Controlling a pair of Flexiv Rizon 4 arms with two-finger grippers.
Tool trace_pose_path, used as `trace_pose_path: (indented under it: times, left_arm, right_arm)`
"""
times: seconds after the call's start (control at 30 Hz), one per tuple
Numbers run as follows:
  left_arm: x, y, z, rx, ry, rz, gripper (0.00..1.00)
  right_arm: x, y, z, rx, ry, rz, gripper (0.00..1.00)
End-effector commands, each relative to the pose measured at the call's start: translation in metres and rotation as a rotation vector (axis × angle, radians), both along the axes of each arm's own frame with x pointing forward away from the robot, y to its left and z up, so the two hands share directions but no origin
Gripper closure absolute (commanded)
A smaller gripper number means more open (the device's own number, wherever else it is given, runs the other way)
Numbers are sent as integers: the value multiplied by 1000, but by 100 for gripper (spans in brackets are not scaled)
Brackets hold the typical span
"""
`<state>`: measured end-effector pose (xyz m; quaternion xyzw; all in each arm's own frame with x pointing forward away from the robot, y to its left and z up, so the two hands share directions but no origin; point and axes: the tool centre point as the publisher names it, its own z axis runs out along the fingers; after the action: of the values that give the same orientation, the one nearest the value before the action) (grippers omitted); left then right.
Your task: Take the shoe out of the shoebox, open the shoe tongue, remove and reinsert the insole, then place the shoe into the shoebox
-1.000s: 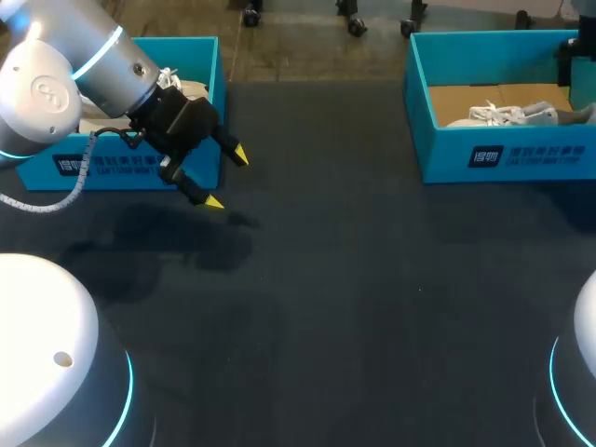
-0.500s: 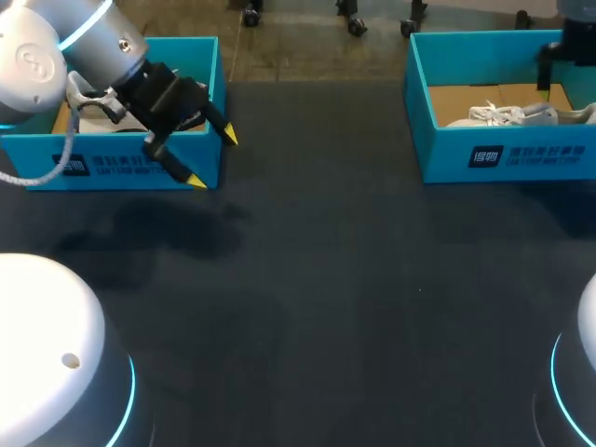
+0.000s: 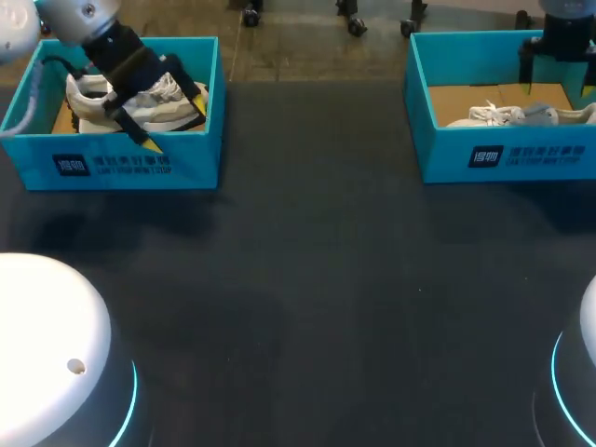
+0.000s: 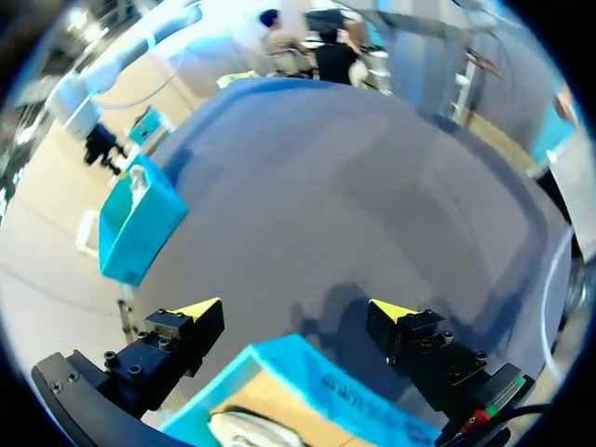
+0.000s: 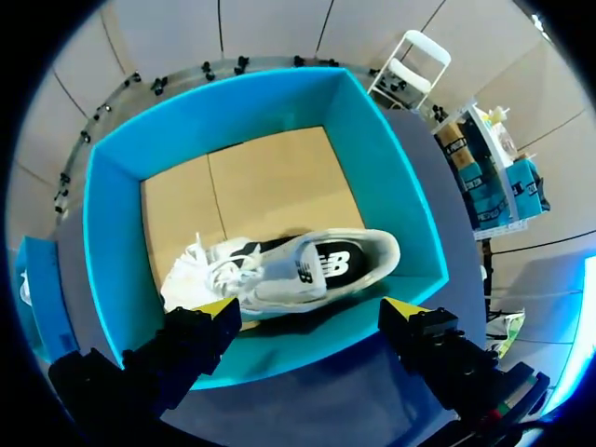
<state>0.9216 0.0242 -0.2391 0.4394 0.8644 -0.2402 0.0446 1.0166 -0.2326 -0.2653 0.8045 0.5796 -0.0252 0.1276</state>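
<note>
A white and grey shoe (image 3: 121,110) lies in the left teal shoebox (image 3: 116,166) at the table's back left. My left gripper (image 3: 174,126) hangs open over that shoe's right end. In the left wrist view the left gripper (image 4: 294,310) is spread wide above the box's near wall (image 4: 317,377), with a bit of the shoe (image 4: 244,430) below. A second white shoe (image 3: 517,115) sits upright in the right shoebox (image 3: 503,154). My right arm (image 3: 559,28) stands over that box's back. The right gripper (image 5: 312,307) is open above this shoe (image 5: 289,268), touching nothing.
The dark table mat (image 3: 317,279) stretches between the two boxes. In the left wrist view the right shoebox (image 4: 140,223) shows far across the mat. Brown cardboard (image 5: 251,186) lines the floor of the right box.
My left arm swung back and to the left, from in front of the left shoebox to over the shoe inside it. The right arm shifted a little leftward over the right box.
</note>
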Motion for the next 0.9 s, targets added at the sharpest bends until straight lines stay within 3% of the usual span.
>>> trace_pose_path:
  times: [0.03, 0.13, 0.33, 0.47, 0.5, 0.9]
  left_arm:
    - [17, 13, 7, 53, -19, -191, 0]
    - [23, 21, 16, 13, 2, -254, 0]
    - [36, 36, 21, 55, -51, -404, 0]
    - [45, 47, 18, 152, -145, -496, 0]
    - [47, 50, 15, 204, -161, -490, 0]
    - [47, 50, 15, 204, -161, -490, 0]
  right_arm:
    - [0, 9, -1, -25, 12, -6, 0]
    - [0, 11, -1, -28, 16, -14, 0]
    - [0, 11, -1, -28, 16, -14, 0]
    - [0, 11, -1, -28, 16, -14, 0]
    - [0, 11, -1, -28, 16, -14, 0]
    - [0, 11, -1, -28, 16, -14, 0]
